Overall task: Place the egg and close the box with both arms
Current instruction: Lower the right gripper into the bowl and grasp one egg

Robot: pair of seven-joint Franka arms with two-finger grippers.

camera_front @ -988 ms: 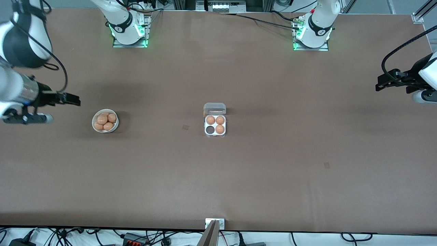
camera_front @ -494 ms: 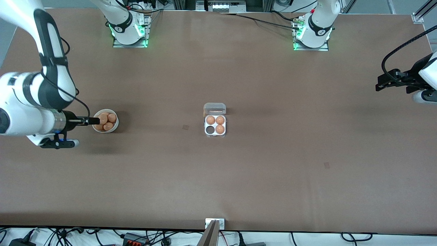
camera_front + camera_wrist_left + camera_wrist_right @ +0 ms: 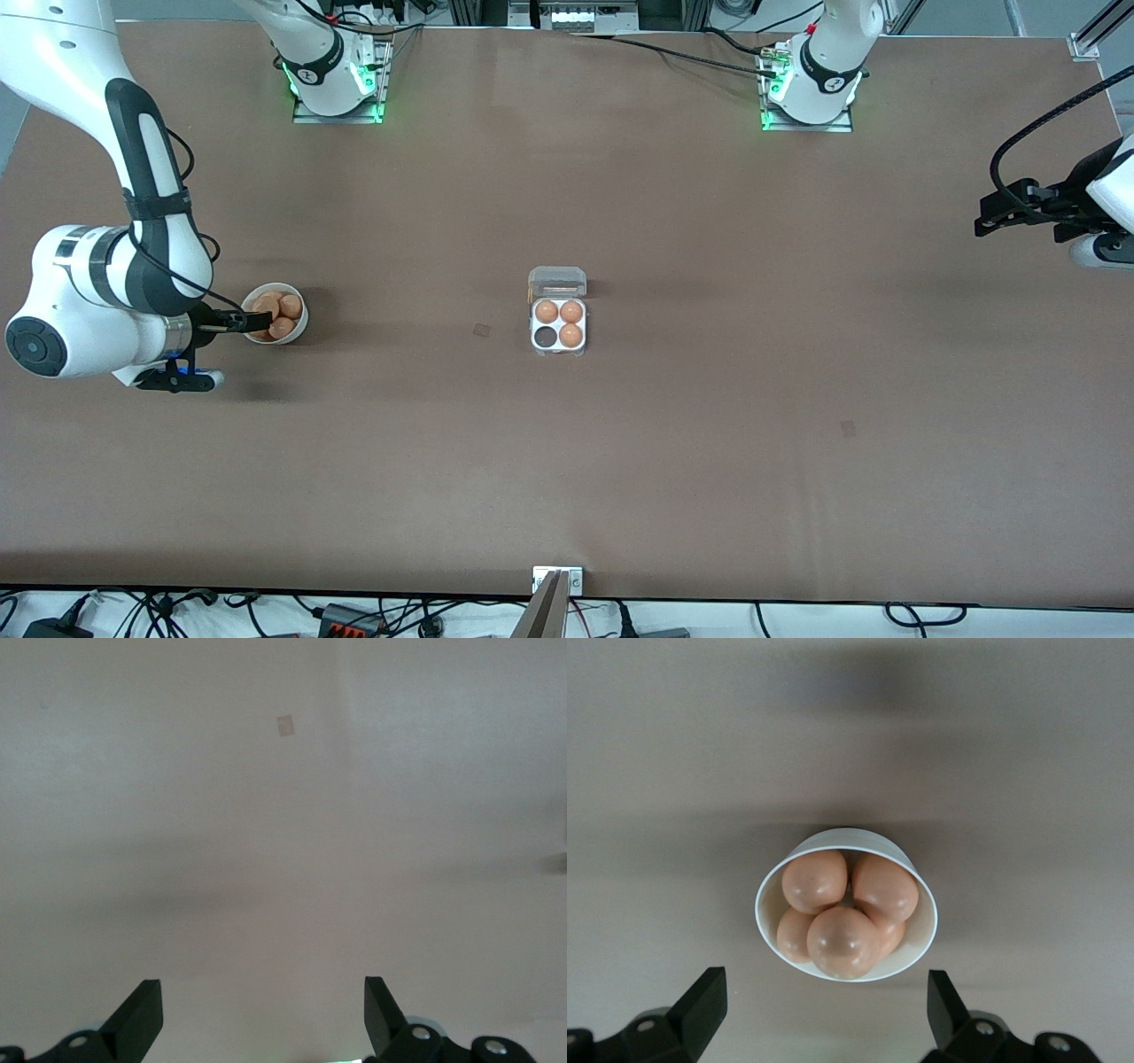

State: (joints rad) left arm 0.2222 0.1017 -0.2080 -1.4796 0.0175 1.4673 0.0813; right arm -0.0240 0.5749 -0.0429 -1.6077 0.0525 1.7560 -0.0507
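Front view: right claw (image 3: 252, 322), spread, now farther over the bowl (image 3: 299, 326) of eggs (image 3: 284, 326) than before.

White bowl (image 3: 301, 312) sits toward the right arm's end of the brown table (image 3: 709, 399). A small tape patch (image 3: 481, 330) lies near the middle, another (image 3: 848, 429) at its four o'clock.

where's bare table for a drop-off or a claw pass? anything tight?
Bare table runs from the bowl to the box, from the box to the waiting left claw, and from both down to the edge nearest the front camera. Tight spot: the bowl, with the open right claw over it.
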